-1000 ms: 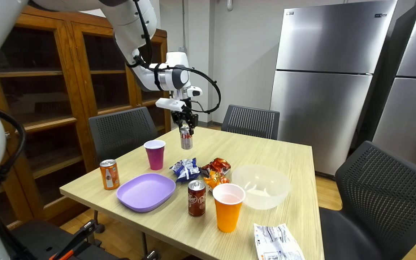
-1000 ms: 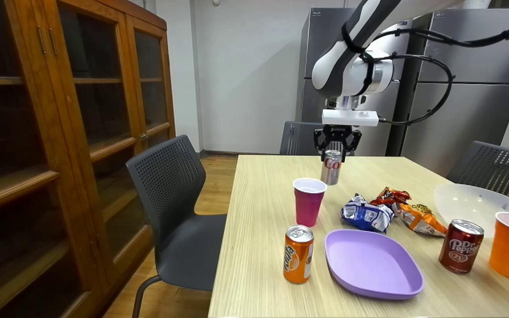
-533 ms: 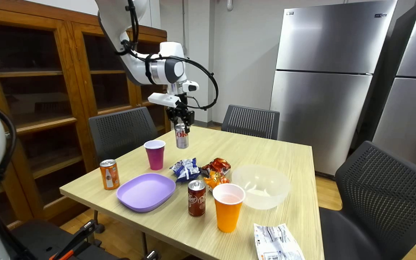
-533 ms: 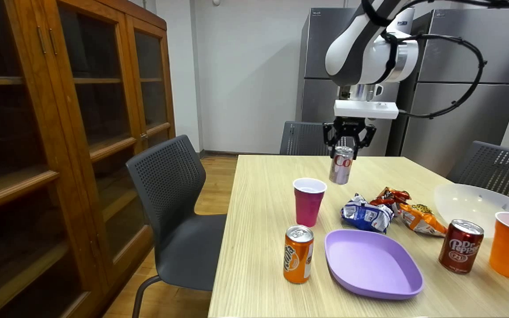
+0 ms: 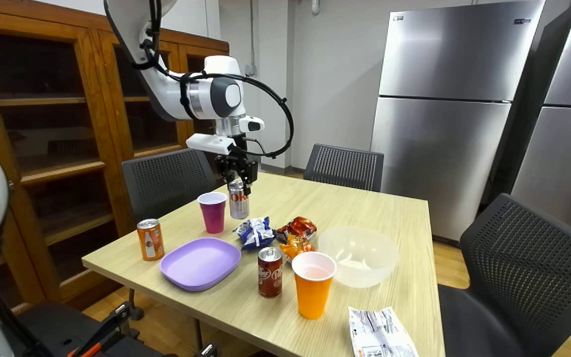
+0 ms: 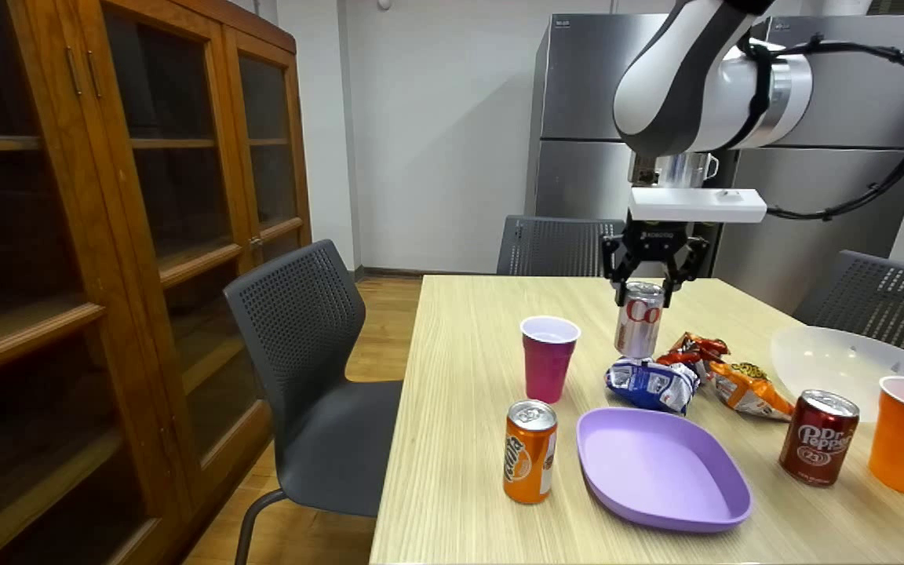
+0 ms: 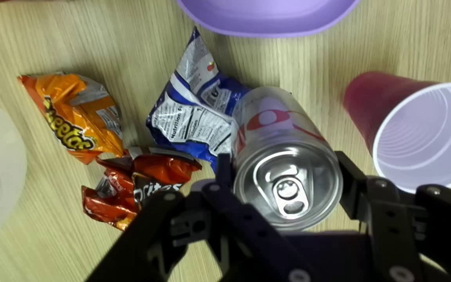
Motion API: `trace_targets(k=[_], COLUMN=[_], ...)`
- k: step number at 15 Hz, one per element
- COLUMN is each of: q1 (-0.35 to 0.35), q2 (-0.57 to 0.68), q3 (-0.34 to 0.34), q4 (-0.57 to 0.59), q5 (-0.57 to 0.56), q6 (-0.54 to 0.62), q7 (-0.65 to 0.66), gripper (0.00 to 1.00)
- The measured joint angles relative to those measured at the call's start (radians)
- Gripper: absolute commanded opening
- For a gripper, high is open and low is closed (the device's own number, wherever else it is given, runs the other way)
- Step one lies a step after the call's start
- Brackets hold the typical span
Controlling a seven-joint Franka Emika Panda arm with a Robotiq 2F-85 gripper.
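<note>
A silver Diet Coke can (image 6: 638, 328) is clasped near its top by my gripper (image 6: 643, 297), with one finger on each side of it. From the wrist view, the lid of the can (image 7: 288, 196) faces the camera between the black fingers (image 7: 225, 168). The can (image 5: 239, 204) leans slightly; whether its base touches anything I cannot tell. Right beside it lies a blue snack bag (image 7: 194, 117), partly covered by the can in the wrist view. A magenta cup (image 5: 213, 218) stands close on the can's other side.
Around them on the table are a purple plate (image 6: 664, 471), an orange Fanta can (image 6: 530, 455), Cheetos (image 7: 73, 113) and Doritos (image 7: 143, 184) bags, a Dr Pepper can (image 5: 270, 275), an orange cup (image 5: 314, 292), a translucent bowl (image 5: 360, 277) and a wrapper (image 5: 382, 334). Chairs (image 5: 166, 183) border the table.
The gripper has carried the Coke can across the table towards the blue bag and magenta cup, and it now hangs lower in both exterior views. The grip has stayed the same.
</note>
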Motion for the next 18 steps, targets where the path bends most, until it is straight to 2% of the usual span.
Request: trace_targets(k=[8,18], q1=[0.000,0.000], q2=[-0.087,-0.076], q3=[0.012,0.020], q4=[-0.184,-0.233], q5=[-0.047,-0.077], q6=[0.021,0.036], q7=[0.004,0.024], gripper=[0.38,0.38])
